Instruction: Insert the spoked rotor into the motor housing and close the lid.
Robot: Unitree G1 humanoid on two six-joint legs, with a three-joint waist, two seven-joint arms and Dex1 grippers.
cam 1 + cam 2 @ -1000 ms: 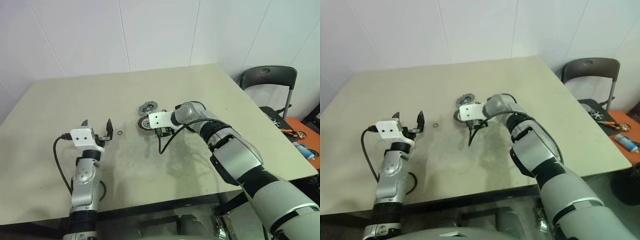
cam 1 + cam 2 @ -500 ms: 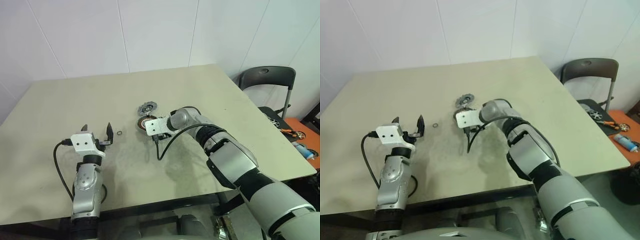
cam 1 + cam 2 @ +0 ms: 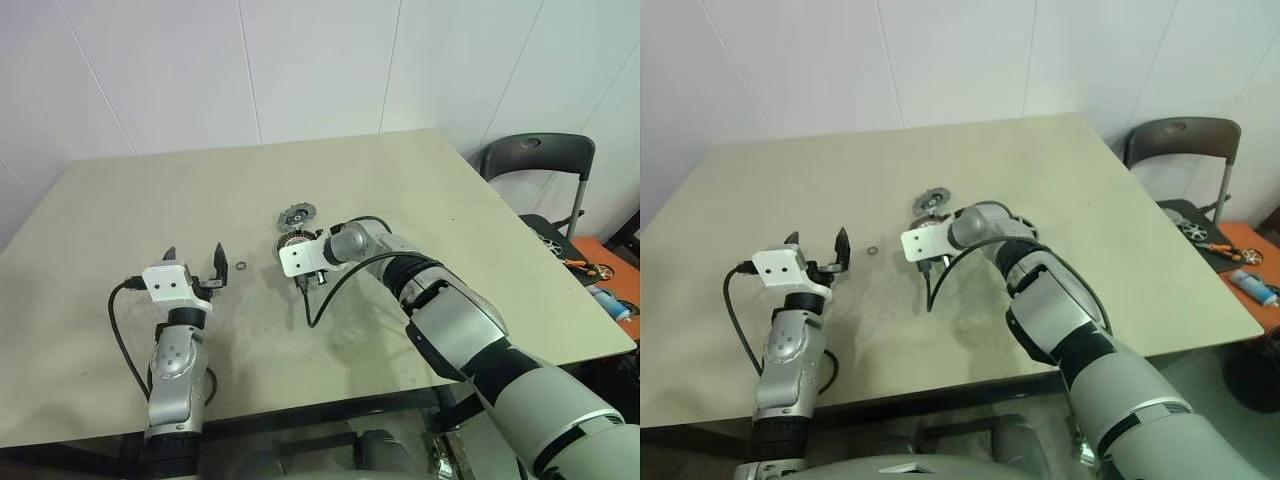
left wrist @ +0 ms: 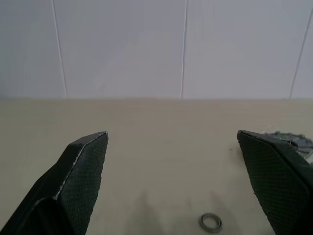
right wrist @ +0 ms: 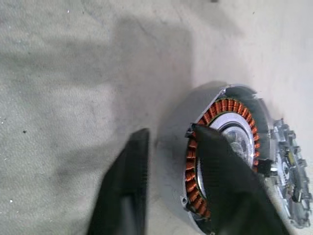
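Copper-wound motor housing (image 5: 230, 147) on table, right hand (image 5: 168, 161) straddling its rim, left hand (image 4: 176, 166) apart.

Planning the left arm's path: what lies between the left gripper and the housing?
A small ring on bare table, seen in both eye views, between the left gripper and the housing.

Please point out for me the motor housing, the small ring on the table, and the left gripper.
motor housing (image 5: 226, 152): right wrist view, on its copper windings.
small ring (image 4: 210, 222): left wrist view, on its metal band.
left gripper (image 3: 195, 264): left eye view, midway between its two open fingers.
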